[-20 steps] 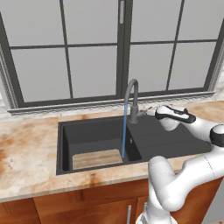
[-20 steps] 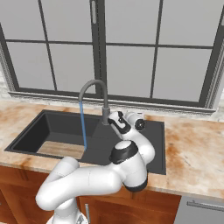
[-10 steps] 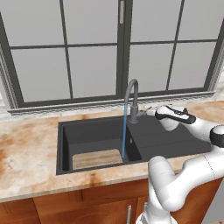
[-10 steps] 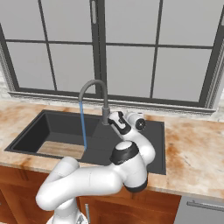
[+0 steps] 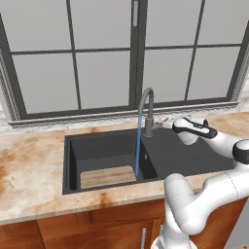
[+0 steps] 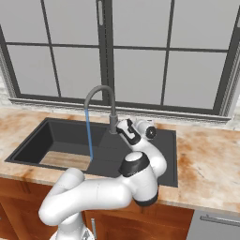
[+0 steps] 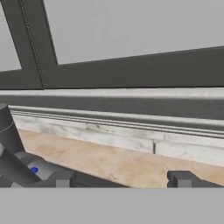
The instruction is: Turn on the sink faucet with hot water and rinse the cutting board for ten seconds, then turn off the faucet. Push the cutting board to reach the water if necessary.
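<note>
The gripper point(image 5: 168, 125) sits at the faucet's point(image 5: 147, 111) 3 o'clock, level with the lever at its base, probably so it can swing the lever off once rinsing is done. In the hand view its fingertips point(image 7: 62, 180) stand apart, the lever not between them but outside the left tip; I cannot tell if they touch it. In the sink point(image 5: 72, 165) basin lies the board point(image 5: 107, 176), at the front. Water point(image 5: 138, 148) lands at the board's right end.
</note>
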Motion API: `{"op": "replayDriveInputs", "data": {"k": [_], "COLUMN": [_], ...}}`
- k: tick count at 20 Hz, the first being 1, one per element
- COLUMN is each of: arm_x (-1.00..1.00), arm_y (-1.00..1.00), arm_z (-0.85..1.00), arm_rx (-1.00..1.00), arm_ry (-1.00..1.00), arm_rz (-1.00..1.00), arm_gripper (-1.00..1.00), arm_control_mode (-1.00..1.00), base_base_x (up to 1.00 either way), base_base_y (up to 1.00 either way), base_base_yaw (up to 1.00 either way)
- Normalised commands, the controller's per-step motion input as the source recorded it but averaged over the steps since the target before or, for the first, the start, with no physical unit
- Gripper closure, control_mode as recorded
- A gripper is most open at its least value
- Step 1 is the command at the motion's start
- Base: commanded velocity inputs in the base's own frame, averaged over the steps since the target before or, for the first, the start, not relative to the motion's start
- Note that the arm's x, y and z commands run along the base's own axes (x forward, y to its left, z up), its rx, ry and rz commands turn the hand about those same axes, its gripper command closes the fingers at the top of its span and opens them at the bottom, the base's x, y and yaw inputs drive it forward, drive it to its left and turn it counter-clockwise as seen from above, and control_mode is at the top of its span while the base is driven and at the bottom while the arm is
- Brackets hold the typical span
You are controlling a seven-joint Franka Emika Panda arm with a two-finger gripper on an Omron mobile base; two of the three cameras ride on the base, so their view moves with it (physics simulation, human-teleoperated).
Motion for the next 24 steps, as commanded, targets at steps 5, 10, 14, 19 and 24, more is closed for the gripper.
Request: {"op": "replayDriveInputs", "data": {"k": [5, 10, 14, 19, 24], "arm_x": [0.00, 0.00, 0.00, 0.00, 0.00], "arm_y": [0.62, 0.68, 0.75, 0.72, 0.68], "arm_z": [0.05, 0.04, 0.01, 0.01, 0.00], "arm_rx": [0.00, 0.00, -0.01, 0.00, 0.00], "arm_ry": [0.00, 0.00, 0.00, 0.00, 0.00], "arm_rz": [0.00, 0.01, 0.03, 0.03, 0.03], "arm_gripper": [-1.00, -1.00, -1.00, -1.00, -1.00], "arm_control_mode": [-1.00, -1.00, -1.00, -1.00, -1.00], "base_base_x": [0.00, 0.00, 0.00, 0.00, 0.00], "base_base_y": [0.00, 0.00, 0.00, 0.00, 0.00], "base_base_yaw": [0.00, 0.00, 0.00, 0.00, 0.00]}}
